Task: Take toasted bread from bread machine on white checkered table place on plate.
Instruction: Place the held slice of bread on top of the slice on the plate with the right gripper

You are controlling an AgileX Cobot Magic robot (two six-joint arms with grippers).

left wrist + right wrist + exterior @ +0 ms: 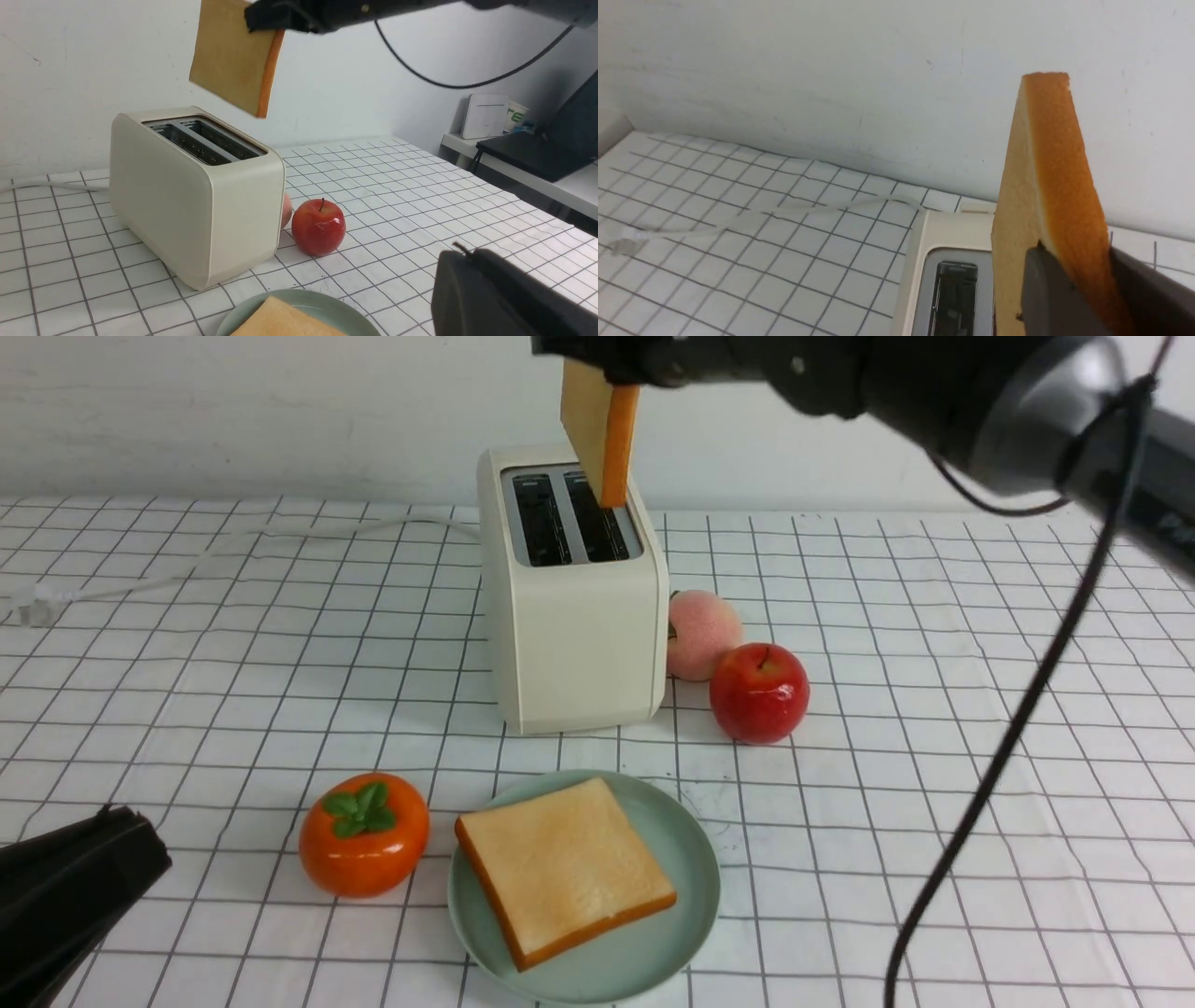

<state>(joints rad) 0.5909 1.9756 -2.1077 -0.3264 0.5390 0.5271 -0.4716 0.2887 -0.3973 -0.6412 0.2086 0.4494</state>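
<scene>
Thick golden-tan toasted bread slice [597, 429] is clamped by the right gripper [607, 371] above the boxy cream-white toaster [569, 625]; the left gripper [121, 849] is shut and empty.

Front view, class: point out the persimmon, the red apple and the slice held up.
persimmon [364, 859], front view, orange skin below the leaves
red apple [759, 697], front view, middle of its side
held slice [583, 420], front view, its pale face

Glossy black right arm [934, 383] with thin black cable [1008, 728], matte dark-grey tool fingers [1048, 294].
</scene>
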